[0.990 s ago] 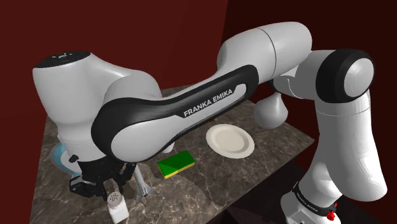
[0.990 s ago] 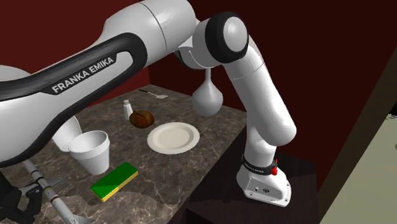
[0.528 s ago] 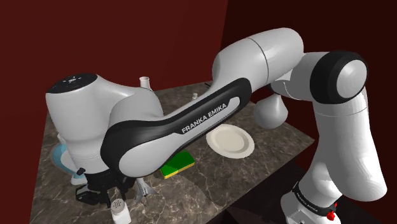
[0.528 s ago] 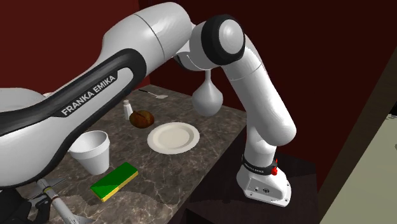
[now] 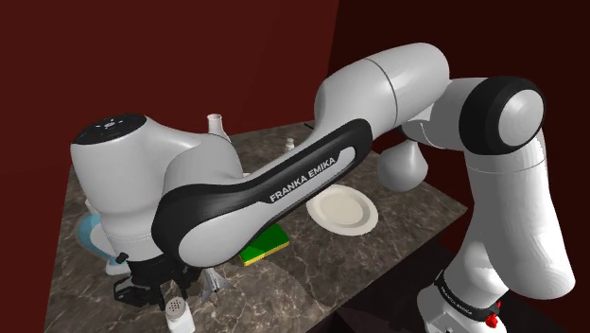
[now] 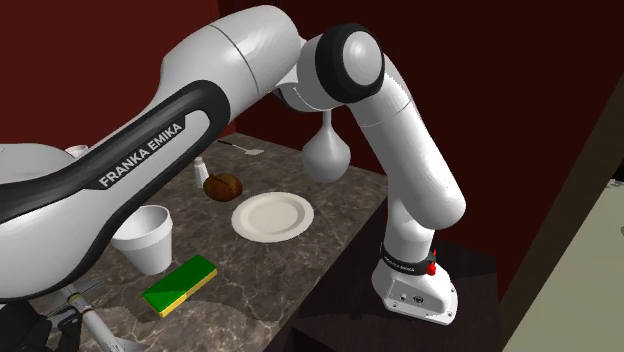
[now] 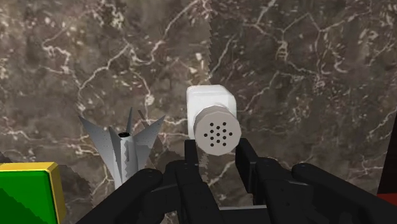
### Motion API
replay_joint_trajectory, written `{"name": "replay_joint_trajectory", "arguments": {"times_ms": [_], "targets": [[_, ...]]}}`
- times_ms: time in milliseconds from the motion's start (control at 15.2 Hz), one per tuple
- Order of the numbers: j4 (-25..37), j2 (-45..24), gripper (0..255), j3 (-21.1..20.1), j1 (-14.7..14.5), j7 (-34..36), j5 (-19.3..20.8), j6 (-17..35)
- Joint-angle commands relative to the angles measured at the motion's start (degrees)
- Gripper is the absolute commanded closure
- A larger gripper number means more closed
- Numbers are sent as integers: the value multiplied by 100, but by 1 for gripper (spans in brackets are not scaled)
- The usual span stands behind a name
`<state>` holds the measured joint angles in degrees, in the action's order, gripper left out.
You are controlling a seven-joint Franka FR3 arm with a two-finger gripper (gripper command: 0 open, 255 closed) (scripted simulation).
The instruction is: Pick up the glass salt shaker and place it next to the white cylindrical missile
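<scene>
The claw [image 7: 217,151] pinches the cap of the salt shaker [image 7: 212,105], which stands on the dark marbled stone table [image 5: 397,251]. The finned missile [image 7: 124,153] is just beside it, at 1 o'clock in the shoulder view. Farther out at 2 o'clock lie a green sponge [image 5: 265,246] and a white plate [image 5: 341,209], the arm [image 5: 284,180] hangs over much of the table, and dark red walls [image 5: 189,57] stand behind.

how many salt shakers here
2. One shaker is clasped in the gripper, beside the finned missile; a second shaker stands by the brown lump. The arm may hide more.
</scene>
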<state>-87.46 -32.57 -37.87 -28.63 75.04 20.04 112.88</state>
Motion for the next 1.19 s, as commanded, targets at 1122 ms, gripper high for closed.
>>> {"name": "replay_joint_trajectory", "arguments": {"times_ms": [1122], "targets": [[460,196,0,-92,-6,-107,-152,-612]]}}
